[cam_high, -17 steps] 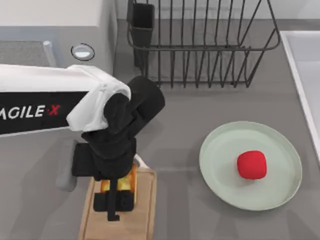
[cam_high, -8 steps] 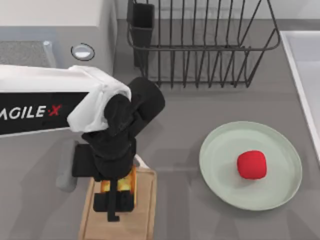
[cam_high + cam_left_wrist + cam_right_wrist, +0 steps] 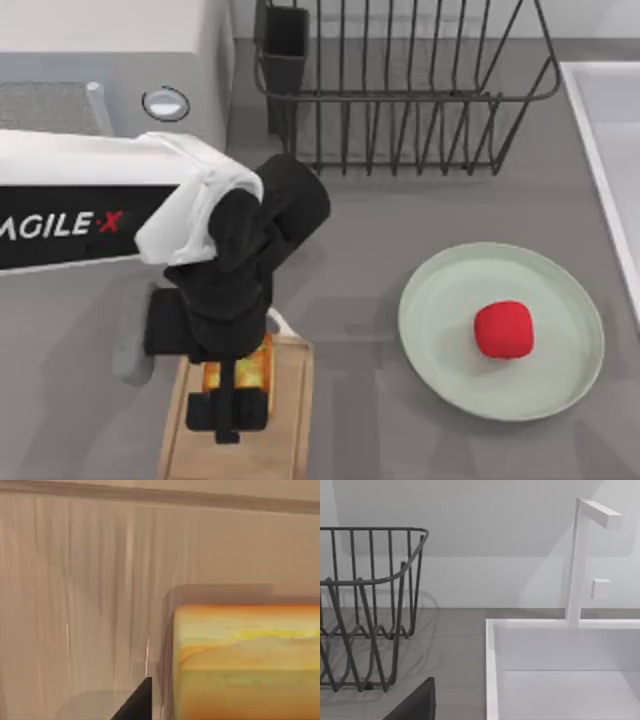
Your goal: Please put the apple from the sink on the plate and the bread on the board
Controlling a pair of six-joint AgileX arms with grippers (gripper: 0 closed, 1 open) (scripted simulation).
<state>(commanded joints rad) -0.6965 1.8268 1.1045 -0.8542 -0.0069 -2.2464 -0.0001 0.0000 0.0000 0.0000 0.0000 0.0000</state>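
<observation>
The left gripper [image 3: 228, 400] hangs over the board [image 3: 285, 420], its fingers gripping the bread [image 3: 250, 368] just above the wood. Released tilted, the bread could tumble off the board's edge. The apple [image 3: 503, 329] already rests on the plate [image 3: 440, 300].

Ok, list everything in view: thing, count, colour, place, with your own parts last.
apple: one, bright red, on the plate.
plate: one, pale mint green, table's right part.
bread: one, golden top with orange-brown crust, over the board, under the left gripper.
board: one, light wood, near edge, left of the plate.
sink: one, white, right edge.
tap: one, white, behind the sink.
dish rack: one, dark wire, far side, middle.
white appliance: one, far left corner.
left gripper: black, above the board at the bread.
right gripper: dark part, near the sink and rack.
</observation>
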